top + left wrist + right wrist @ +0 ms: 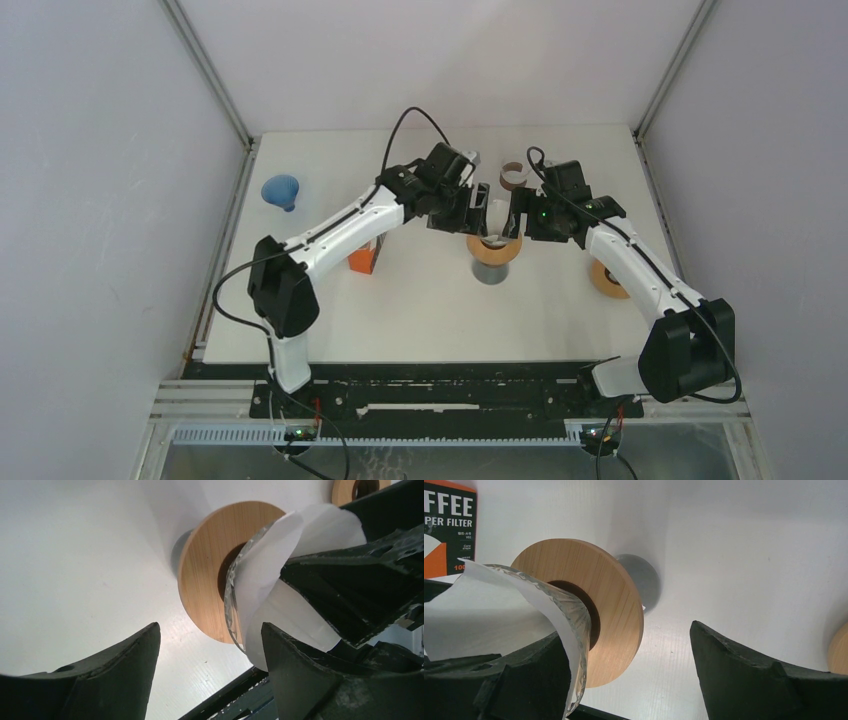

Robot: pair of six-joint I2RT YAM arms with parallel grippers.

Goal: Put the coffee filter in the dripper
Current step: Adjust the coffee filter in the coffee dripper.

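The glass dripper (495,250) with a round wooden collar (207,575) stands on a grey base (644,582) at mid-table. The white paper filter (280,545) sits in the glass cone, and its edge rises above the rim (576,625). My left gripper (478,212) is open at the dripper's left side; in the left wrist view (210,627) one finger (310,680) is next to the filter's edge. My right gripper (515,218) is open at the dripper's right side (626,635). Its left finger (519,680) reaches inside the filter and the other finger stays outside the collar.
An orange filter box (364,258) lies left of the dripper, with its label in the right wrist view (449,525). A blue funnel-shaped object (283,190) sits far left. A brown ring (512,177) lies behind the dripper. A second wooden disc (607,280) lies to the right.
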